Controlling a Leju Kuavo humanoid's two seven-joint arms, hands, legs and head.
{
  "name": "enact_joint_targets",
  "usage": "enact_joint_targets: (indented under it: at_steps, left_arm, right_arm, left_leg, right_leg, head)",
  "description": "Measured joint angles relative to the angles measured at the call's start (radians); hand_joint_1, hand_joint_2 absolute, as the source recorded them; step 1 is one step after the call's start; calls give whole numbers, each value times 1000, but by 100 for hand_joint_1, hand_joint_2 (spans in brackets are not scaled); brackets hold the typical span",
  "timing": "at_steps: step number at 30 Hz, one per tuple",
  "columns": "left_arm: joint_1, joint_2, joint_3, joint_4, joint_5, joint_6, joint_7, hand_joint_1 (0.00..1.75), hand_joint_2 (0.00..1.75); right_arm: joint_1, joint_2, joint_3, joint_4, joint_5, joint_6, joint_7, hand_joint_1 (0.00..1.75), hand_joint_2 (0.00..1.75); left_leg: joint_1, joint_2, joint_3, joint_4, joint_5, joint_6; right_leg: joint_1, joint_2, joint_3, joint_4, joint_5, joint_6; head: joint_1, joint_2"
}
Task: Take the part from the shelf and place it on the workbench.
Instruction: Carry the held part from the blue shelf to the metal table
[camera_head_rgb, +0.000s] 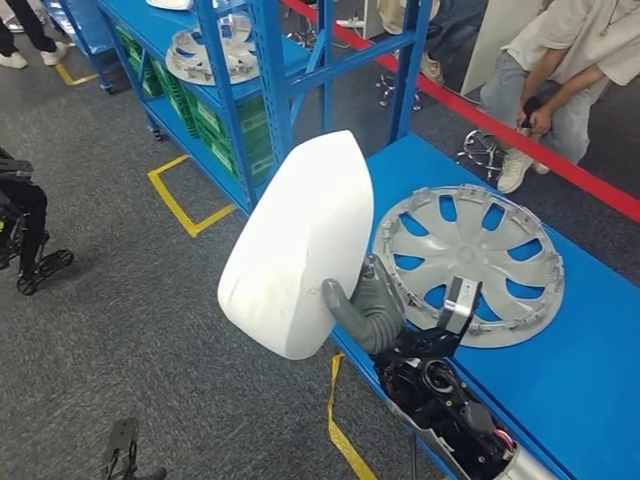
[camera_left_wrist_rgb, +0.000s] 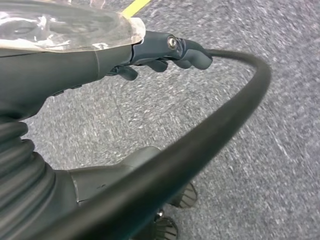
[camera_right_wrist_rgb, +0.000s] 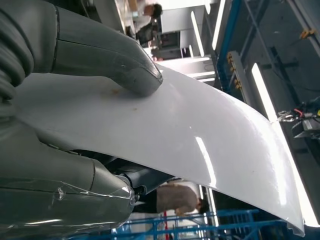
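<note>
The right hand (camera_head_rgb: 370, 310) clamps the white part (camera_head_rgb: 298, 245) by one edge, off the blue workbench (camera_head_rgb: 596, 380)'s near-left side, so it could slip and land on the floor.

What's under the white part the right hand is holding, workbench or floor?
Mostly grey carpet floor. The white part, held in the right hand, hangs past the blue workbench edge beside the hubcap. The bench edge directly behind it is covered.

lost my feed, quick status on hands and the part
Right hand grips white part, held off the workbench edge, not yet down. Left hand empty, fingers apart. Hubcap occupies the bench beside it.
</note>
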Motion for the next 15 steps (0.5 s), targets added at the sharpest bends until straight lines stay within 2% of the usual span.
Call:
enact_joint_targets:
  at_steps: [1,3,4,5,7,8,9,10,11,12,13,14,15]
  left_arm:
    - [-1,-1,0,0,0,0,0,0,175]
    - [3,0,-1,0,0,0,1,0,175]
    - [4,0,-2,0,0,0,1,0,175]
    - [3,0,-3,0,-1,0,1,0,175]
    - [-3,-1,-5,0,-2,0,2,0,175]
    - [-5,-1,-6,0,-2,0,2,0,175]
    - [-5,-2,-7,0,-2,0,2,0,175]
    - [-3,-2,-7,0,-2,0,2,0,175]
    - [-2,-2,-7,0,-2,1,3,0,175]
    - [-1,-2,-8,0,-1,1,3,0,175]
    - [-2,-1,-8,0,0,1,3,0,175]
    - [-3,0,-8,0,1,1,2,0,175]
    - [-4,1,-8,0,2,1,2,0,175]
  right_arm:
    - [0,0,-1,-1,0,-1,0,175,175]
    - [0,0,-2,-4,1,-1,-1,175,175]
    - [-1,0,-3,-6,1,-1,-1,175,175]
    - [-1,0,-4,-7,1,-1,-2,175,175]
    - [0,0,-6,-10,1,-1,-2,175,175]
    - [2,0,-7,-10,1,-1,-2,175,175]
    - [5,0,-8,-10,1,-2,-1,175,175]
    - [7,0,-8,-10,2,-1,-1,175,175]
    - [8,0,-8,-10,2,-1,0,175,175]
    - [8,0,-9,-11,2,1,0,175,175]
    - [8,0,-11,-11,2,4,-1,175,175]
    - [8,0,-12,-12,2,6,-1,175,175]
    - [7,0,-14,-13,2,9,-2,175,175]
  left_leg:
    - [2,-12,-6,0,3,-7]
    - [8,-30,-13,-1,8,-21]
    - [6,-16,-19,10,2,-26]
    - [4,10,-36,41,-16,-30]
    - [1,76,-100,166,-77,-38]
    - [3,93,-139,239,-105,-42]
    - [4,101,-165,290,-118,-45]
    - [5,105,-172,301,-111,-47]
    - [6,110,-157,270,-88,-47]
    - [6,120,-121,202,-53,-47]
    - [5,141,-77,119,-23,-45]
    - [2,157,-42,54,-1,-39]
    - [-1,168,-20,12,10,-33]
  right_leg:
    - [1,5,7,-12,-3,-2]
    - [2,-18,16,-22,1,-8]
    - [0,-31,20,-30,5,-14]
    - [-2,-47,24,-37,9,-19]
    - [0,-79,27,-45,12,-27]
    - [2,-95,27,-45,11,-28]
    - [4,-110,27,-45,10,-28]
    - [4,-125,27,-44,8,-28]
    - [5,-139,28,-44,7,-27]
    - [5,-152,29,-44,5,-26]
    - [6,-163,31,-43,1,-22]
    - [9,-172,32,-42,-3,-18]
    - [11,-181,34,-41,-7,-13]
  head:
    - [0,0]
    - [1,0]
    - [-1,0]
    - [-8,0]
    - [-22,0]
    - [-28,0]
    - [-31,0]
    - [-34,0]
    - [-39,0]
    - [-43,0]
    - [-47,0]
    - [-50,0]
    - [-50,0]
